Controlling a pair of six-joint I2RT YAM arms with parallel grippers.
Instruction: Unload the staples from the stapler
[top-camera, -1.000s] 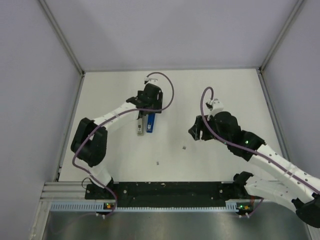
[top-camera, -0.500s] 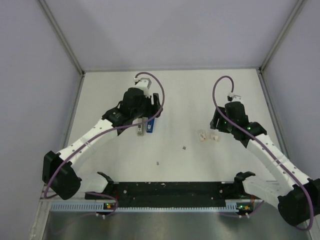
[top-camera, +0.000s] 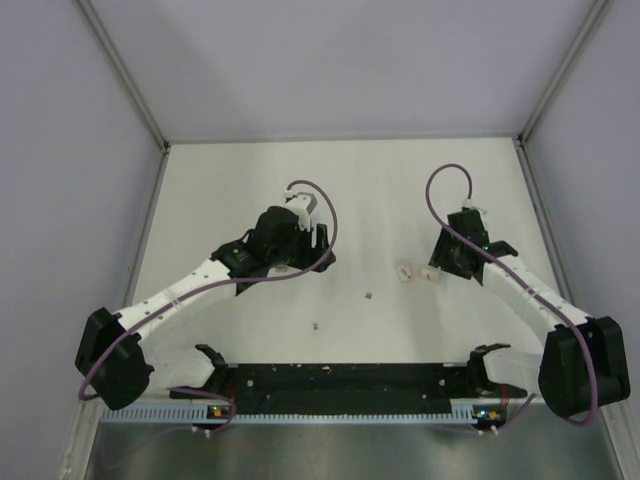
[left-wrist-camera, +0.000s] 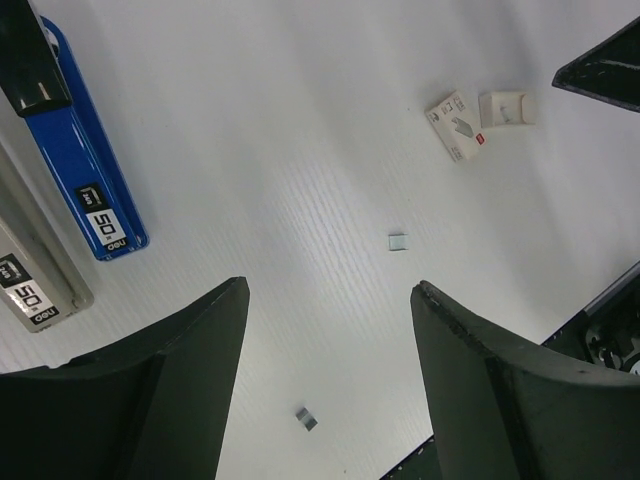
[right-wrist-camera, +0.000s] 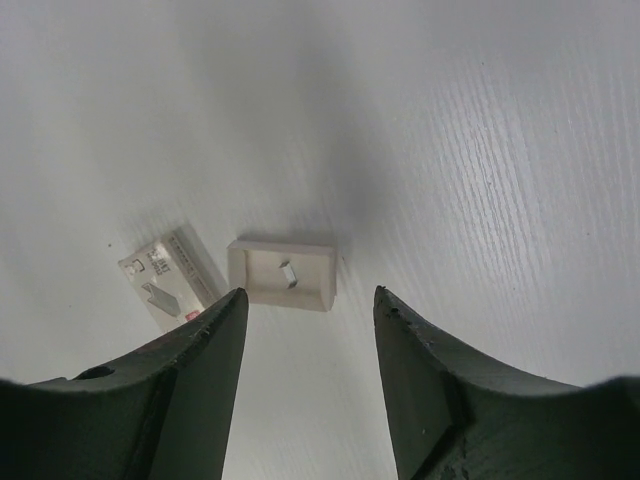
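Note:
The blue stapler (left-wrist-camera: 75, 150) with its black end lies on the white table at the upper left of the left wrist view. In the top view my left arm hides it. My left gripper (left-wrist-camera: 330, 290) is open and empty, above the table to the right of the stapler; it also shows in the top view (top-camera: 312, 258). Two small staple pieces (left-wrist-camera: 398, 241) (left-wrist-camera: 307, 419) lie loose on the table. My right gripper (right-wrist-camera: 310, 300) is open and empty, just short of a small cream tray (right-wrist-camera: 283, 273) with a staple piece in it.
A grey bar (left-wrist-camera: 30, 270) lies beside the stapler. A printed staple-box sleeve (right-wrist-camera: 165, 277) lies left of the tray; both show in the top view, sleeve (top-camera: 405, 272) and tray (top-camera: 430, 274). Grey walls enclose the table; a black rail (top-camera: 340, 378) runs along the near edge.
My left gripper has drawn back toward the near side and now covers the stapler in the top view. My right gripper has moved right, uncovering the sleeve and tray.

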